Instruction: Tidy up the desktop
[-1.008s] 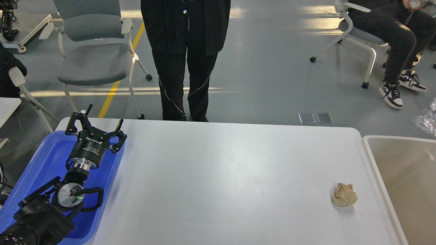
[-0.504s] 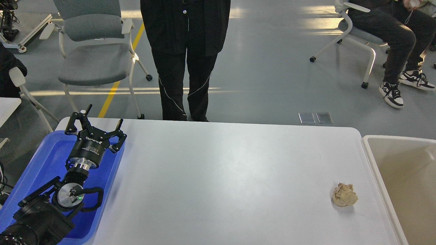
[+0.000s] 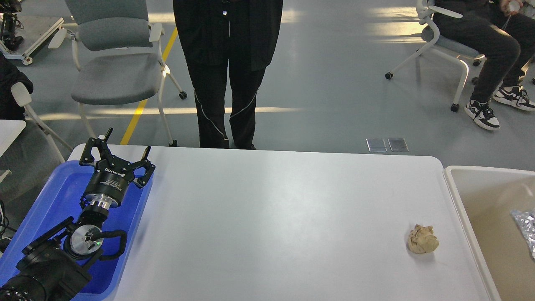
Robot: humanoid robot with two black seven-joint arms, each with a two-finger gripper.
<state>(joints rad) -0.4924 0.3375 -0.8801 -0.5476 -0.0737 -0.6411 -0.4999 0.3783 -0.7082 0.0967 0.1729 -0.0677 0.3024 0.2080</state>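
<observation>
The white desktop [image 3: 271, 209] fills the middle of the head view. A crumpled tan paper ball [image 3: 423, 239] lies on it near the right front. My left gripper [image 3: 118, 151] is open and empty; it hovers over the far end of the blue tray [image 3: 54, 196] at the desktop's left edge, far from the ball. My right gripper is out of view.
An off-white bin [image 3: 459, 200] stands against the desktop's right edge, with a crinkled silvery wrapper [image 3: 525, 228] inside. A person in black [image 3: 228, 71] stands behind the far edge. A grey chair [image 3: 115, 62] is at the back left.
The silvery wrapper seen above the bin at the right edge a second ago now lies inside the bin. My left arm and the paper ball have not moved.
</observation>
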